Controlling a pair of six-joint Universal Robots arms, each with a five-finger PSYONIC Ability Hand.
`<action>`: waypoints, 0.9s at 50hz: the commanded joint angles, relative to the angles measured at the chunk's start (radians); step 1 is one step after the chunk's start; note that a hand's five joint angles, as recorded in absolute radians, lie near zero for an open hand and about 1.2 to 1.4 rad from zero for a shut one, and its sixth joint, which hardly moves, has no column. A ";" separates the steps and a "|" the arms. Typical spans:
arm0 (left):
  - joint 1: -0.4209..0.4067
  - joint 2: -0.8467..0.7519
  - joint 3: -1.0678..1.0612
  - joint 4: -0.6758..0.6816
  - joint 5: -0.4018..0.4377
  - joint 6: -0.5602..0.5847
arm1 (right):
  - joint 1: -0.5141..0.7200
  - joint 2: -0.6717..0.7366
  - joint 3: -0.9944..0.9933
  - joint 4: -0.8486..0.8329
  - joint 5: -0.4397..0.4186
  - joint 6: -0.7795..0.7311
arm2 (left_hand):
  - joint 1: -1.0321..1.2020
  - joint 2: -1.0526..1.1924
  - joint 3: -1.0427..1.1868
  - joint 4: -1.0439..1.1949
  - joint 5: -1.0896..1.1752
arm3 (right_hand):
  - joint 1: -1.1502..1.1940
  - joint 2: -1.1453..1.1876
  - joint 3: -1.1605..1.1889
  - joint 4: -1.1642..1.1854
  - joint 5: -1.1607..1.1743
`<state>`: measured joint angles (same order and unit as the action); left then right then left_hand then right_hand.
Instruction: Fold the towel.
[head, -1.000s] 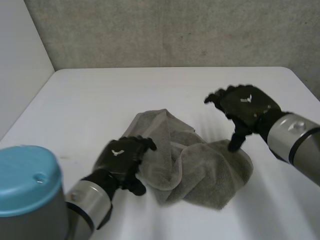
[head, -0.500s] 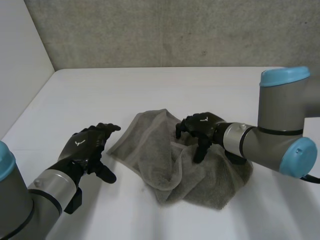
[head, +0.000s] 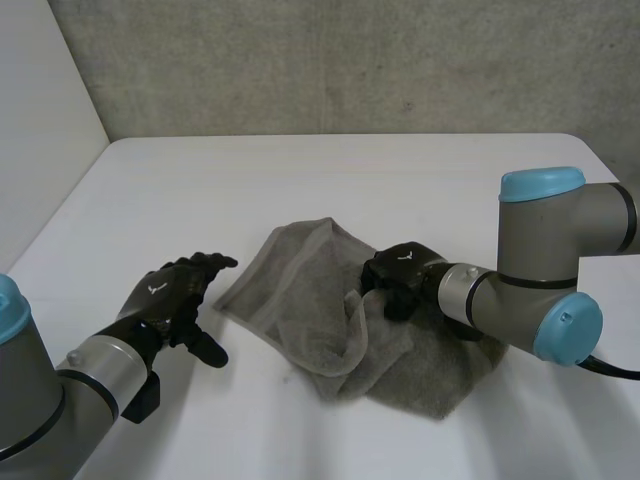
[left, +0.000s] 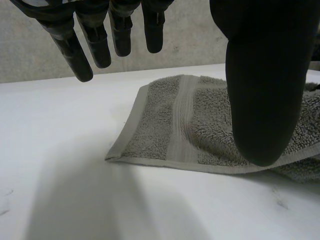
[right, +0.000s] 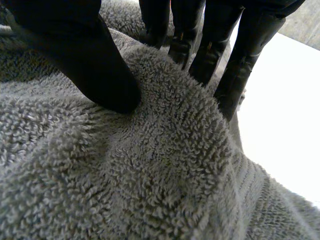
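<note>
A grey towel (head: 320, 320) lies crumpled in the middle of the white table (head: 330, 180). My left hand (head: 172, 296) hovers open just off the towel's left corner, touching nothing. In the left wrist view its straight fingers (left: 95, 37) and thumb hang above the table, with the towel's banded corner (left: 165, 130) lying flat beyond them. My right hand (head: 398, 279) rests on the middle of the towel, fingers curled into the cloth. In the right wrist view its thumb (right: 87, 60) and fingers pinch up a ridge of the towel's pile (right: 165, 125).
A grey concrete wall (head: 350, 60) runs behind the table, and a white side panel (head: 40, 130) stands at the left. Bare table surface surrounds the towel on all sides.
My left hand drew back to the left, off the towel, and opened. My right hand swung in from the right, came down on the towel's middle and closed on the cloth.
</note>
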<state>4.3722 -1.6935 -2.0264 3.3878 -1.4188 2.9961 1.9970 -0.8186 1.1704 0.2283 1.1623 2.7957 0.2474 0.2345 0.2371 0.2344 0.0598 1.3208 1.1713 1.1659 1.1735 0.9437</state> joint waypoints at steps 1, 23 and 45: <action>-0.014 -0.029 0.021 0.002 0.003 0.001 | -0.003 -0.095 -0.020 0.019 -0.001 0.021 | 0.013 0.026 0.023 0.026 0.026 | 0.075 0.225 0.230 0.223 0.278; -0.134 -0.334 0.282 0.100 0.038 0.004 | -0.079 -0.553 0.104 -0.053 0.027 0.326 | 0.016 0.029 0.026 0.029 0.029 | 0.075 0.225 0.230 0.223 0.278; -0.203 -0.508 0.454 0.099 0.005 0.001 | -0.107 -0.700 0.101 -0.055 0.094 0.323 | 0.553 0.566 0.563 0.566 0.566 | 0.075 0.225 0.230 0.223 0.278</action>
<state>4.1790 -2.1827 -1.5950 3.4799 -1.3943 3.0003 1.9160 -1.5198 1.2579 0.1736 1.2570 3.1234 0.2667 0.2674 0.2664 0.2677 0.0915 1.3516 1.1742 1.1845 1.1924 0.9656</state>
